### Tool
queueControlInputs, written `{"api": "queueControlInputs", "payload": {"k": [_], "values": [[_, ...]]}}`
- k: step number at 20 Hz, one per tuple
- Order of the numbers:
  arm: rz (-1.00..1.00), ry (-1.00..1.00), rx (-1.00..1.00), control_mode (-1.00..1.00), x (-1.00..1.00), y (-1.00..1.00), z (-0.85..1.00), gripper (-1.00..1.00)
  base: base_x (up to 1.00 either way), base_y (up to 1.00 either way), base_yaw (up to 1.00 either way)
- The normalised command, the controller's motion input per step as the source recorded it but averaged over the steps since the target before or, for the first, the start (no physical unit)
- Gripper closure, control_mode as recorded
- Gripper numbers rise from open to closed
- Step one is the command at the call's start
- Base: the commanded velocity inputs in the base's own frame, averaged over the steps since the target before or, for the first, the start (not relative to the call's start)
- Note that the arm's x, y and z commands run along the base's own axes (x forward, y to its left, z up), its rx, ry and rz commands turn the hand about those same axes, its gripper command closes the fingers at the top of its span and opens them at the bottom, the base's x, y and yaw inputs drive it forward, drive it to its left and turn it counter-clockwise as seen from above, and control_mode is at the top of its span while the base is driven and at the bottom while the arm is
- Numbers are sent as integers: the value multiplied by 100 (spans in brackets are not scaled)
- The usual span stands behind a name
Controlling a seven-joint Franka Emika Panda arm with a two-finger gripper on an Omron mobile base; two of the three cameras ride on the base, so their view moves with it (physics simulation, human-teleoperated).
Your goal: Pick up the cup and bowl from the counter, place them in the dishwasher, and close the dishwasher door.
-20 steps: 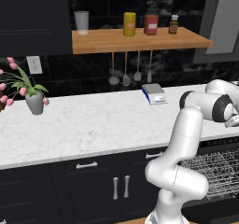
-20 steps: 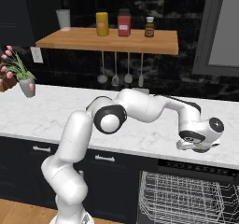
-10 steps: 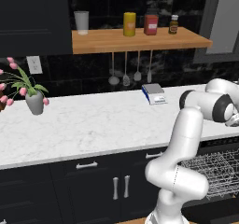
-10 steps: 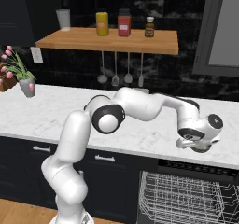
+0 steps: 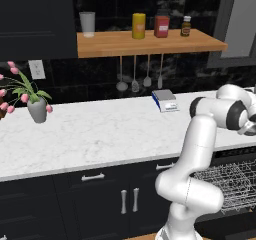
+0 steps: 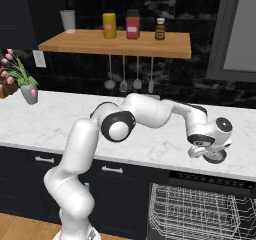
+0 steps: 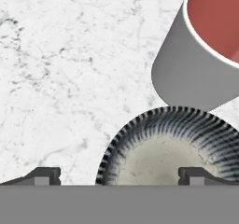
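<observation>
In the hand view a bowl (image 7: 163, 148) with a dark striped rim and pale inside lies on the white marble counter (image 7: 56, 55). Just beyond it stands a grey cup (image 7: 196, 73) with a red inside. My gripper (image 7: 119, 176) is open right above the bowl, one fingertip (image 7: 44, 175) outside its rim, the other fingertip (image 7: 193, 175) over its inside. From the right base view the gripper (image 6: 207, 153) hangs low over the bowl (image 6: 219, 158) at the counter's right end. The dishwasher (image 6: 200, 211) stands open below, wire rack showing; its door panel is out of view.
A wooden shelf (image 5: 150, 41) carries a glass and jars, with utensils hanging under it. A small blue-and-white box (image 5: 165, 100) sits at the back of the counter, and a flower vase (image 5: 37, 109) stands far left. Dark cabinets (image 5: 100, 199) run below.
The hand has shifted only slightly over the bowl at the counter's right end. Nothing else has moved.
</observation>
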Motion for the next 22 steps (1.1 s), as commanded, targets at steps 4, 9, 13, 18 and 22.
{"api": "queueControlInputs", "payload": {"k": [4,9,13,18,22], "values": [[0,5,-1,-100,35,-32,-22,-100,0,0,0],[0,8,0,-100,37,-38,-13,-100,0,0,0],[0,10,0,-100,29,-26,-16,-100,0,0,0],[0,8,-1,-100,-34,-6,-36,100,0,0,0],[0,0,14,-100,-100,0,-40,100,0,0,0]]}}
